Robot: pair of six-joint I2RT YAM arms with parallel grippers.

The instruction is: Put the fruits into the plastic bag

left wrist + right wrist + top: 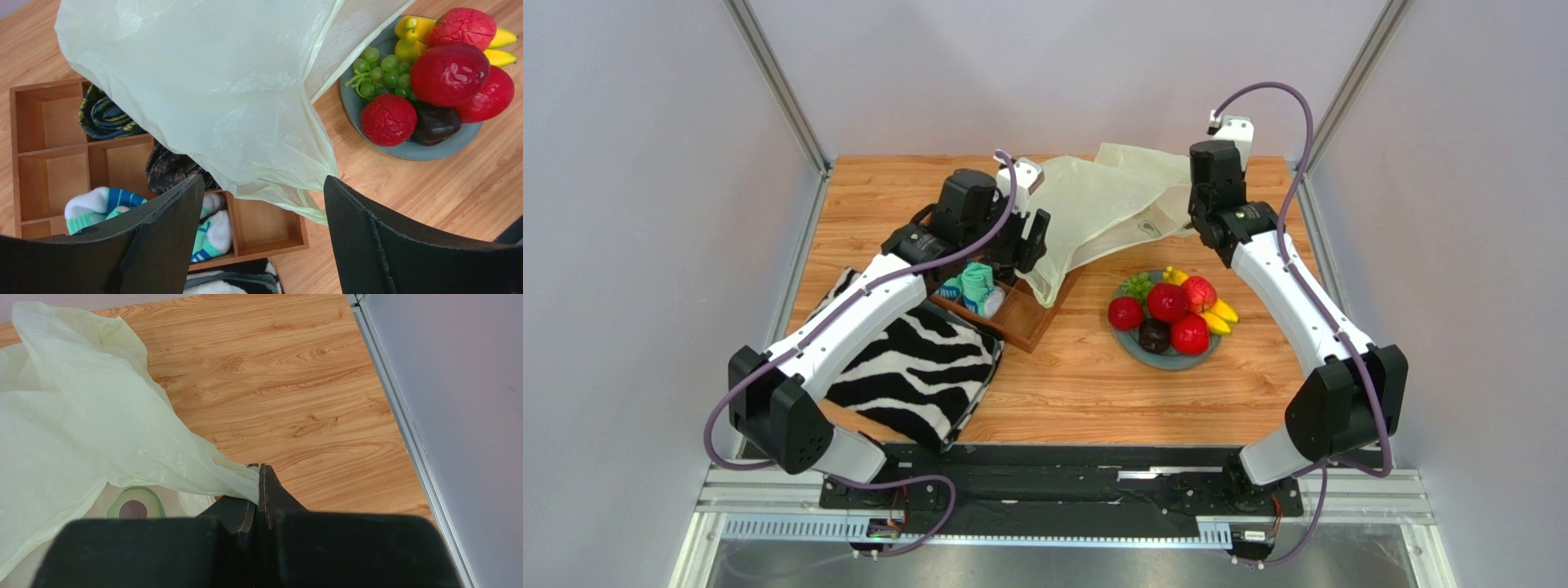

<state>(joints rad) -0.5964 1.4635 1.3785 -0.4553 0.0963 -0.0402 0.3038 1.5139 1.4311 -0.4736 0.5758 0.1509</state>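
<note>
The pale cream-yellow plastic bag (1100, 208) hangs above the back of the table, one corner hanging over the wooden tray. My right gripper (259, 471) is shut on the bag's edge (233, 481) and holds it up; it shows in the top view (1212, 221). My left gripper (264, 196) is open, at the bag's left edge, holding nothing. The fruits (1169, 312) sit on a grey-blue plate (1136, 348): red round ones, a dark one, yellow bananas and green grapes (380, 73).
A wooden compartment tray (55, 153) holds teal-and-white rolled socks (104, 205) and dark socks. A zebra-striped cloth (903, 368) lies at the front left. Walls close in both sides and the back.
</note>
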